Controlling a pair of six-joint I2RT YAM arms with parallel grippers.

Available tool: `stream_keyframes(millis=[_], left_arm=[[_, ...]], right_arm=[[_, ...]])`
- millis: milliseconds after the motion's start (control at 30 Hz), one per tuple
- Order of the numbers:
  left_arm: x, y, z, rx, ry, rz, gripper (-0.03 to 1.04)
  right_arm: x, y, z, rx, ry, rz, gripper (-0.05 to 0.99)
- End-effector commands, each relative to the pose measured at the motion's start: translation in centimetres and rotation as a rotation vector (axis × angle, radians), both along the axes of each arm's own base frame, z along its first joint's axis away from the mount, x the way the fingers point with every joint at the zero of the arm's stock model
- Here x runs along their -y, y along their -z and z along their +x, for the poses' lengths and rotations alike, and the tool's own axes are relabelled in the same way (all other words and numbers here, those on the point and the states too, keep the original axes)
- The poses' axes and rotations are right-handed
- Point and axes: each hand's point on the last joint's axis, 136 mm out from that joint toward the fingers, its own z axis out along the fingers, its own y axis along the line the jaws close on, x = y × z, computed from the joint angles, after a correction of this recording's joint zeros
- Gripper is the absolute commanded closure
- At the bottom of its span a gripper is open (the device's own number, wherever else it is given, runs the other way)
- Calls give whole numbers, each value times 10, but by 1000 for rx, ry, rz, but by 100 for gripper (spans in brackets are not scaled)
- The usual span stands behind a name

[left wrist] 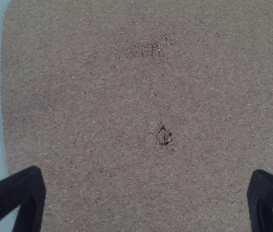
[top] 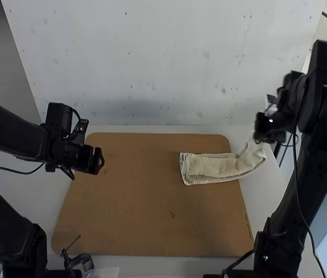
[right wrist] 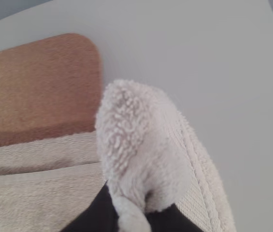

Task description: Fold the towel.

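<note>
The cream towel lies as a long folded strip over the right part of the brown board, its right end lifted off the table. At that raised end is my right gripper. In the right wrist view, my right gripper is shut on the bunched end of the towel, and the rest runs down to the board. Over the board's left part, apart from the towel, my left gripper hangs; in the left wrist view the fingers of my left gripper stand wide apart with only board beneath.
The brown board covers the middle of the white table. A pale wall rises behind the table's far edge. Near the board's front left edge is a small black clamp-like object.
</note>
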Motion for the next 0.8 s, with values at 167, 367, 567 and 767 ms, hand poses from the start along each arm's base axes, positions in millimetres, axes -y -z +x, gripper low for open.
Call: stream_keyframes(millis=[167,367,567,767], left_arm=[[4,-15,6,71,11,-25,3],[4,-17,8,84,1,-34,3],[3,-20,10,100,-11,-45,3],[3,-20,10,100,-12,-47,3]], right_arm=[[-110,12,-22,-73,-129,94,91],[-155,13,-29,-86,-195,110,91],[-188,9,-32,-84,-241,124,91],[-201,14,-33,-93,-258,110,91]])
